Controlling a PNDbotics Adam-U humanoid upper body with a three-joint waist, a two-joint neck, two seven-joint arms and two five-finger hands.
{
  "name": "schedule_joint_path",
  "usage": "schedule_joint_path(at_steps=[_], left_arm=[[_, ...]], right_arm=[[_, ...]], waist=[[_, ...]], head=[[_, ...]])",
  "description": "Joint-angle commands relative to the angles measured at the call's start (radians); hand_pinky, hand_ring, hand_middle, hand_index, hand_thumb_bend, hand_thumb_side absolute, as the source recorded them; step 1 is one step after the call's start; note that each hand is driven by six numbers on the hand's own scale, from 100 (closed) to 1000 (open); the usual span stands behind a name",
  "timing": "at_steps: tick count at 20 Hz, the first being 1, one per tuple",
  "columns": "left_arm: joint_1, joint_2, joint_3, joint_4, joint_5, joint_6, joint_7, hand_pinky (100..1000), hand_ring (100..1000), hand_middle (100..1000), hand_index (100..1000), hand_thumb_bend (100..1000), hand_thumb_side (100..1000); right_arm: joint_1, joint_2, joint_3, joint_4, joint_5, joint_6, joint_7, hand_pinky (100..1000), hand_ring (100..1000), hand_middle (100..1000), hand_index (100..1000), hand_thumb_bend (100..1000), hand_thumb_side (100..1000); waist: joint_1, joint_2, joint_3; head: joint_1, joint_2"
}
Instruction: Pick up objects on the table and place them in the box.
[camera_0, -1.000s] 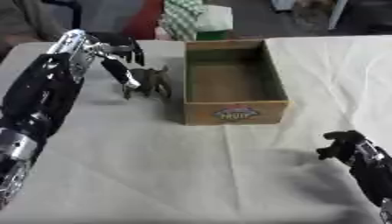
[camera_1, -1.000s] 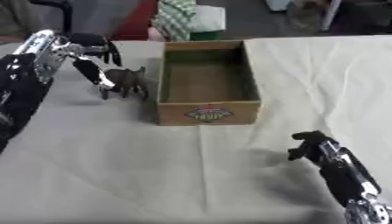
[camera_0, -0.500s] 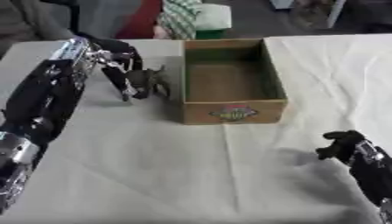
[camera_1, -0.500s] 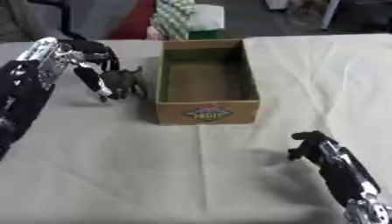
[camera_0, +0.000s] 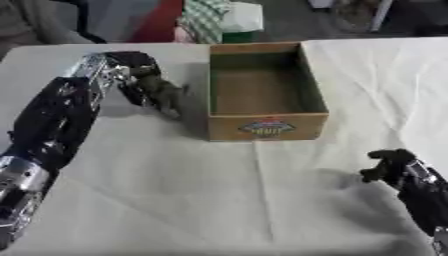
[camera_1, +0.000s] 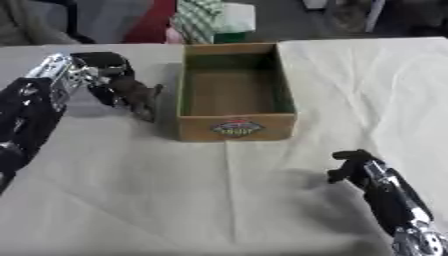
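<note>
A small dark brown animal figure (camera_0: 163, 93) hangs just left of the open cardboard box (camera_0: 266, 127), tilted, with its lower end near the cloth. My left hand (camera_0: 131, 70) comes in from the left and its fingers are curled round the figure's upper part. The box is brown with a green inside and a diamond-shaped label on its front wall; nothing shows inside it. My right hand (camera_0: 389, 165) hovers above the cloth at the lower right with its fingers curled, holding nothing.
A white cloth (camera_0: 219, 200) covers the table. Behind the box, past the table's far edge, stand a green checked bag (camera_0: 203, 20), a white object (camera_0: 242, 17) and something red (camera_0: 157, 20).
My left hand has closed on the figure and tilted it up from its standing place beside the box. The right hand has stayed where it was.
</note>
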Motion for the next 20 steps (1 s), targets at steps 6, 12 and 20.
schedule_joint_path(at_steps=[6, 12, 20], left_arm=[[-0.029, 0.048, 0.023, -0.087, 0.192, 0.003, -0.054, 598, 367, 304, 426, 100, 199], [-0.054, 0.067, 0.021, -0.146, 0.286, 0.03, -0.086, 597, 367, 305, 428, 100, 197], [-0.124, 0.006, -0.004, -0.161, 0.281, 0.036, -0.057, 596, 372, 309, 431, 100, 176]], right_arm=[[-0.011, -0.01, -0.004, -0.01, 0.005, -0.005, 0.005, 750, 527, 408, 727, 100, 864], [-0.012, -0.012, -0.003, -0.01, 0.004, -0.005, 0.006, 750, 527, 408, 727, 100, 862], [-0.012, -0.012, 0.006, -0.009, 0.003, -0.006, 0.014, 750, 526, 408, 727, 100, 862]], waist=[[-0.003, -0.015, 0.005], [-0.002, -0.017, 0.009], [-0.004, -0.021, -0.001]], head=[[-0.006, -0.009], [-0.008, -0.009], [0.006, -0.012]])
